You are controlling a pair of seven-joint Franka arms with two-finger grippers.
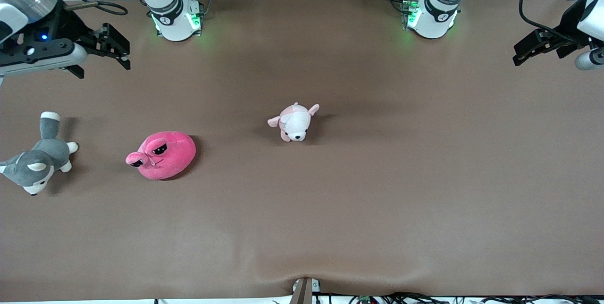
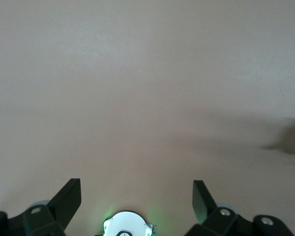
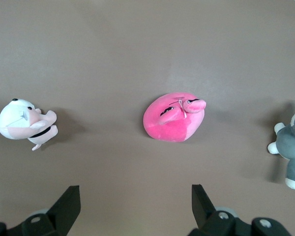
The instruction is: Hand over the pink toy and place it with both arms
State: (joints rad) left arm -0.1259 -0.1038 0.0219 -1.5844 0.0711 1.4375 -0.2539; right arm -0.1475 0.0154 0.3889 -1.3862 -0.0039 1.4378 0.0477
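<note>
The pink toy (image 1: 163, 154), a round hot-pink plush with black sleepy eyes, lies on the brown table toward the right arm's end. It also shows in the right wrist view (image 3: 174, 116). My right gripper (image 1: 123, 54) hangs open and empty over the table's right-arm end, apart from the toy; its own view shows the jaws wide apart (image 3: 135, 194). My left gripper (image 1: 518, 56) hangs open and empty over the left arm's end of the table, far from the toy. Its view (image 2: 136, 189) shows bare table and a white arm base between the jaws.
A pale pink-and-white plush dog (image 1: 295, 122) lies near the table's middle and shows in the right wrist view (image 3: 22, 120). A grey-and-white plush husky (image 1: 37, 157) lies at the right arm's end, beside the pink toy, and also shows there (image 3: 292, 147).
</note>
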